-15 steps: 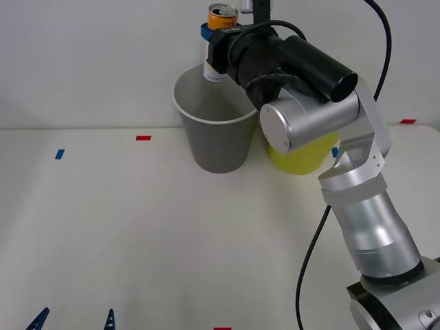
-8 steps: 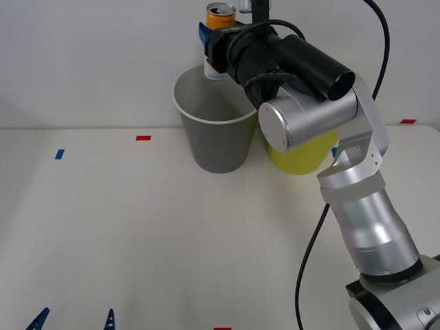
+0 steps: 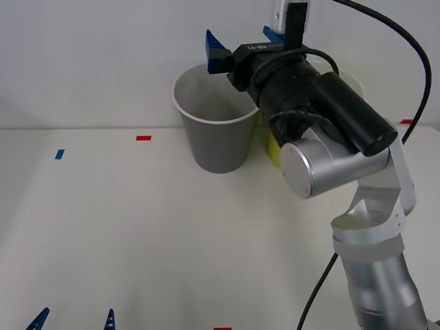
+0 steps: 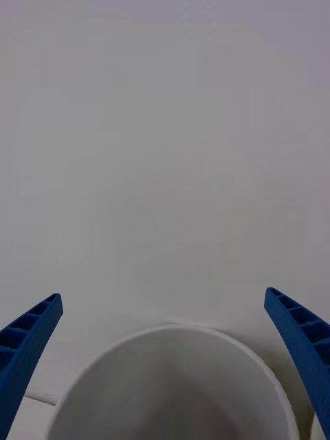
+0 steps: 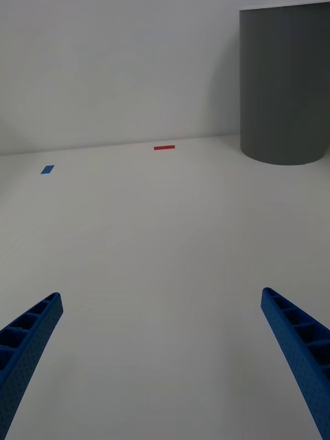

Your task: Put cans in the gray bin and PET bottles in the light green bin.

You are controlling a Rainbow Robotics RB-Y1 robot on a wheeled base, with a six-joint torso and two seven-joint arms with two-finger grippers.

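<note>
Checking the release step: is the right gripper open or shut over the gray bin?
Open: the right gripper's blue fingers are spread wide with nothing between them, above the gray bin.

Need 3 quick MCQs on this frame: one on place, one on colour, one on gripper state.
1. Where is the right gripper?
A. Above the tall round gray bin with a white rim
B. Low over the near table edge
C. Beside the blue tape mark

2. What colour is the tape mark on the white table just left of the gray bin?
A. Green
B. Red
C. Black

3. How are the right gripper's fingers?
A. Shut on a can
B. Shut on nothing
C. Open, holding nothing

Key: 1 A, the front view shows it over the bin's mouth. 2 B, a red strip lies there. 3 C, the right wrist view shows both blue fingers spread wide over the bin's opening.
</note>
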